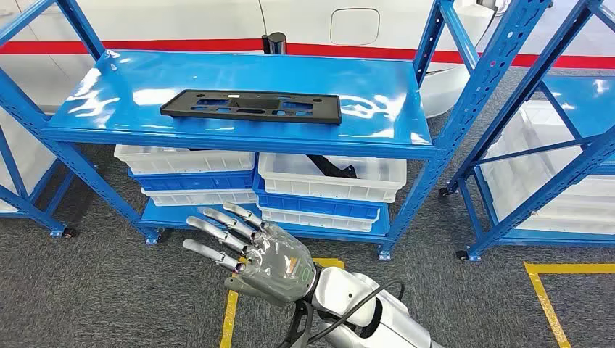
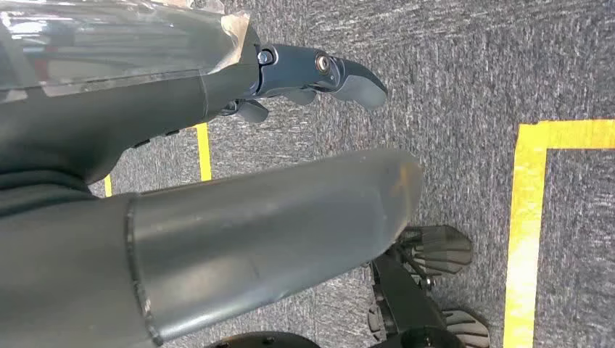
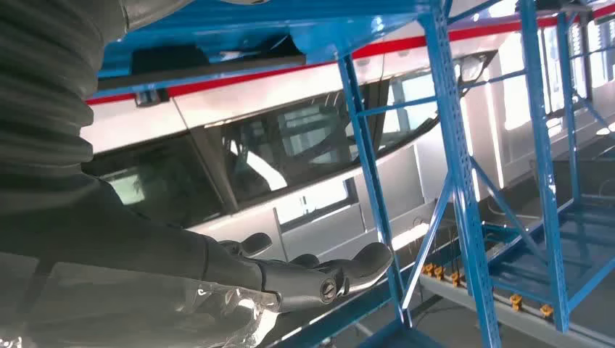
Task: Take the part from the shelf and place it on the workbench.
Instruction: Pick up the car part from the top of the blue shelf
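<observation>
Head view looks down on a blue metal shelf [image 1: 377,109] whose top board carries the part [image 1: 252,106], a flat black rectangular plate with cut-outs, lying flat near the middle of the board and slightly toward its front edge. Below that board, white plastic bins [image 1: 330,177] and blue bins [image 1: 315,205] are stacked on the lower level, and one white bin holds a dark item that is too hidden to name. The right robot hand [image 1: 250,254] is raised in front of the shelf, above the level of the top board and well apart from the part; its fingers are spread and extended toward the shelf, and it holds nothing. A second blue shelf [image 1: 551,145] stands to the right. The floor is grey carpet [image 1: 109,290] with yellow tape lines [image 1: 544,297]. In the left wrist view, the left robot hand [image 2: 312,80] hangs over the carpet with its fingers apart and nothing in them.
</observation>
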You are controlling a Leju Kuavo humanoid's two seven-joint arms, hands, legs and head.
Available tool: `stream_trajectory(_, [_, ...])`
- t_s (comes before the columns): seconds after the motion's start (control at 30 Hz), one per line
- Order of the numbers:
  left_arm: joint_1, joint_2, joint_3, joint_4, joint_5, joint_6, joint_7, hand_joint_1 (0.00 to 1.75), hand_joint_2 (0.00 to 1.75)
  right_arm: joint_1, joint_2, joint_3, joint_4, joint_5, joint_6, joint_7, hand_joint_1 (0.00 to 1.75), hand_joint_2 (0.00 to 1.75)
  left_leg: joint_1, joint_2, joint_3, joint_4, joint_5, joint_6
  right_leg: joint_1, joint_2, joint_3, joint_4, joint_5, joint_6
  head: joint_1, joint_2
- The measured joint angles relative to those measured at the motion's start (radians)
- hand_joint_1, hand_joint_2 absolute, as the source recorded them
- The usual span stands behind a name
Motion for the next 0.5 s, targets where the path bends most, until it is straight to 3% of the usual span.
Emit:
stream_trajectory(0.27, [-0.003,0.007,0.000,0.000,-0.001,0.006,0.010,0.00,0.00,-0.024,-0.001,0.032,0.030,-0.063,0.048,-0.020,0.00,1.75,-0.002,0.000,-0.002,0.005,-0.002,0.003,-0.004,0.000,0.000,-0.001,0.002,0.004,0.000,0.000])
stream_trajectory(0.4, [-0.008,0.006,0.000,-0.001,-0.002,0.016,0.018,0.00,0.00,-0.047,-0.001,0.048,0.041,-0.126,0.079,-0.035,0.00,1.75,0.001,0.003,0.000,-0.001,0.003,0.014,-0.002,-0.001,-0.003,-0.001,0.003,0.011,0.000,0.000])
stream_trajectory(0.47, [-0.010,0.006,0.000,-0.001,-0.002,0.018,0.019,0.00,0.00,-0.063,-0.002,0.052,0.041,-0.153,0.084,-0.037,0.00,1.75,0.008,0.010,0.006,-0.015,0.011,0.024,0.000,-0.012,-0.027,0.046,-0.020,0.012,0.002,0.000])
stream_trajectory(0.5, [-0.010,0.005,0.000,-0.001,-0.002,0.018,0.019,0.00,0.00,-0.068,-0.004,0.055,0.041,-0.160,0.085,-0.038,0.00,1.75,0.011,0.014,0.008,-0.018,0.013,0.026,0.000,-0.019,-0.055,0.101,-0.044,0.010,0.004,0.000])
